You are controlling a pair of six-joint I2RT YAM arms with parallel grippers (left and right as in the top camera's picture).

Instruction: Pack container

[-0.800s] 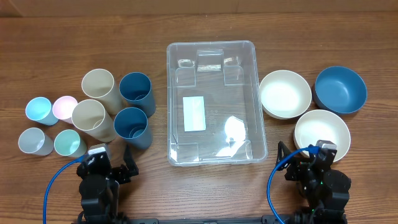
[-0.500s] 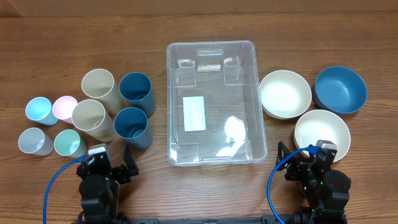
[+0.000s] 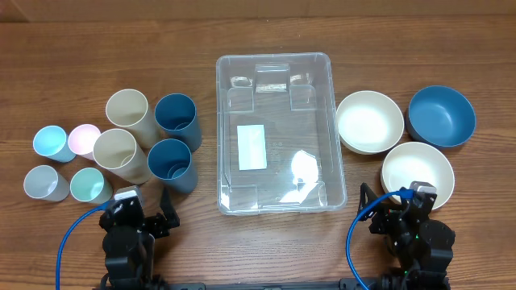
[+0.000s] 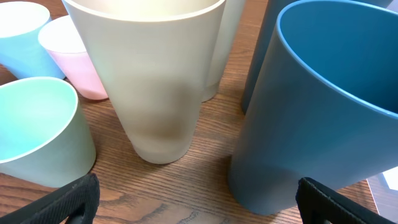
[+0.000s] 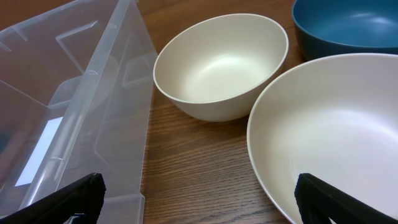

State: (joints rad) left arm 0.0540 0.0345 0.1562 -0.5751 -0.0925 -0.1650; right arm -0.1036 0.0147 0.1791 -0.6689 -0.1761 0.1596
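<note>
Our left claw [image 4: 199, 202] stands spread wide and empty, just short of a tall beige plastic cup [image 4: 149, 81] and a tall dark blue plastic cup [image 4: 323, 112]. Our right claw [image 5: 199, 199] is likewise spread and empty, close to a wide cream bowl [image 5: 336, 137]. Between these two groups, mid-way across the wooden desk [image 3: 81, 48], sits the large clear plastic rectangular bin [image 3: 278, 193], holding nothing but its white label [image 3: 252, 147]. We judge the packing not yet begun: all eight cups to its left and three bowls to its right stand outside it, waiting to be loaded.
</note>
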